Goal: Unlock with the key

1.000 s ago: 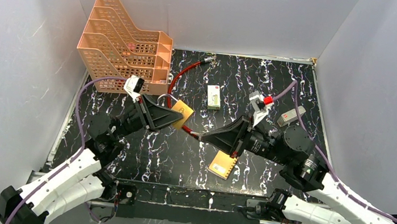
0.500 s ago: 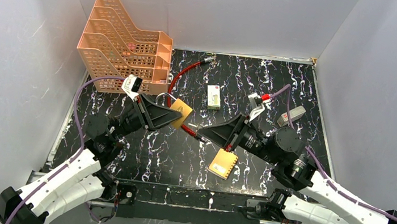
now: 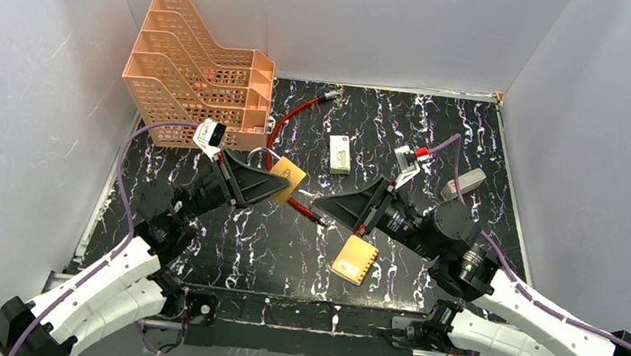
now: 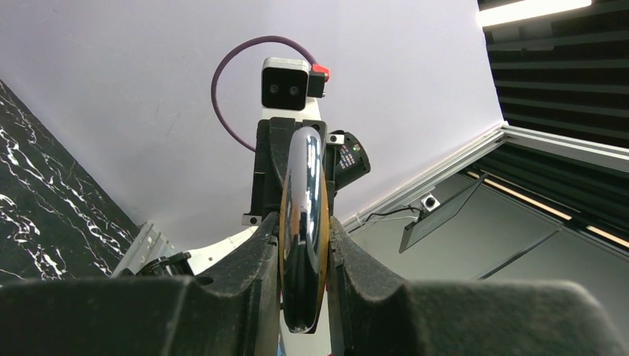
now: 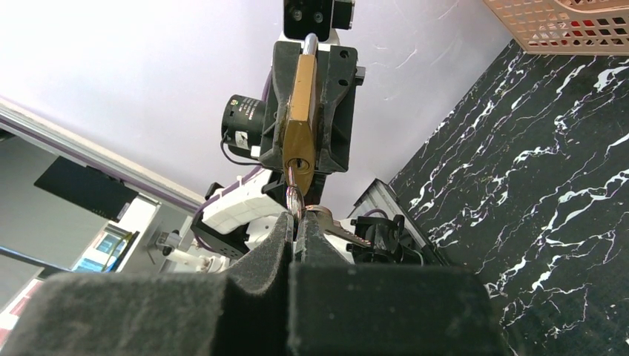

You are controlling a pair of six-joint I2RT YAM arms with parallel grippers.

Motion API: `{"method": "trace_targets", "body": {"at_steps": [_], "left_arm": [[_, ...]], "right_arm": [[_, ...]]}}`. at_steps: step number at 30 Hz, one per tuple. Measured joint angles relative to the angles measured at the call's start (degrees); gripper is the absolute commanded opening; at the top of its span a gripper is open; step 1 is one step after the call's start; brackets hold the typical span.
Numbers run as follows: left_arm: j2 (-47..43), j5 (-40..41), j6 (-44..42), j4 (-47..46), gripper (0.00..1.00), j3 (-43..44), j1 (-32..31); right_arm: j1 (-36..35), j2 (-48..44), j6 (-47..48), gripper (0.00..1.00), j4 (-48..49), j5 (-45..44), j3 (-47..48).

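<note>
Right gripper [image 3: 319,204] moved left toward padlock [image 5: 299,126] in last 1 s, pinched tight on key [image 5: 294,199]. Key tip now just under keyhole [image 5: 297,163]; insertion not confirmed. Left gripper [image 4: 304,245] narrow, clamping padlock body, raised off table. Alignment nearly set.
</note>
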State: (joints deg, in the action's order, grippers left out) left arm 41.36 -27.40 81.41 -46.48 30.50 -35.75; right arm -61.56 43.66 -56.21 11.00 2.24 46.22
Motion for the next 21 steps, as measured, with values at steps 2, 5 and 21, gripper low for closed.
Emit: {"method": "trace_targets", "body": {"at_steps": [2,5,21], "left_arm": [[0.00,0.00,0.00,0.02,0.00,0.00,0.00],[0.02,0.00,-0.04,0.09,0.00,0.00,0.00],[1.25,-0.37,-1.29,0.48,0.00,1.49,0.04]], "right_arm": [[0.00,0.28,-0.39,0.00,0.35,-0.20,0.00],[0.00,0.96,-0.72,0.00,0.79,-0.42,0.00],[0.00,1.84,-2.08,0.00,1.05,-0.81,0.00]]}}
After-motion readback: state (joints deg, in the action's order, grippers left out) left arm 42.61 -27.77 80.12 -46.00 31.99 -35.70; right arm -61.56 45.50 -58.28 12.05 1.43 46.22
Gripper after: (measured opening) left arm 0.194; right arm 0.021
